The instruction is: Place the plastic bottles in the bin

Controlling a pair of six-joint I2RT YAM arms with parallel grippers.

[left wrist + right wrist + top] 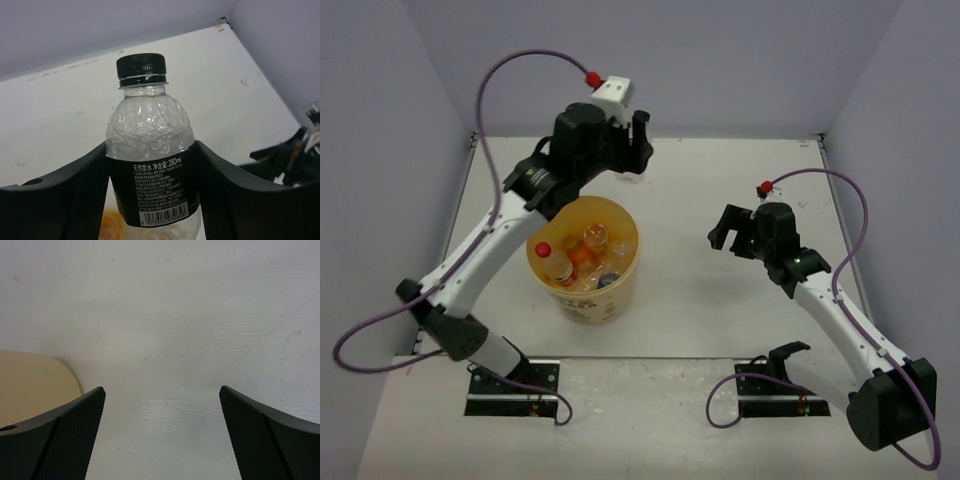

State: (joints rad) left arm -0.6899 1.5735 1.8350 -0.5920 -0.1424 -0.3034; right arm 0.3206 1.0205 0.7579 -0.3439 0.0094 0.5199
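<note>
My left gripper (150, 146) is shut on a clear bottle (150, 145) with a black cap and a black label, held upright. In the top view this gripper (638, 150) is raised beyond the far rim of the yellow-orange bin (570, 303), and the bottle is mostly hidden by it. Inside the bin lie a clear bottle with a red cap (553, 260), an orange bottle (583, 256) and a clear one (610, 272). My right gripper (728, 232) is open and empty, to the right of the bin, over bare table (162, 390).
The bin's cream side (30, 385) shows at the left edge of the right wrist view. Grey walls close the table at the back and both sides. Purple cables loop from both arms.
</note>
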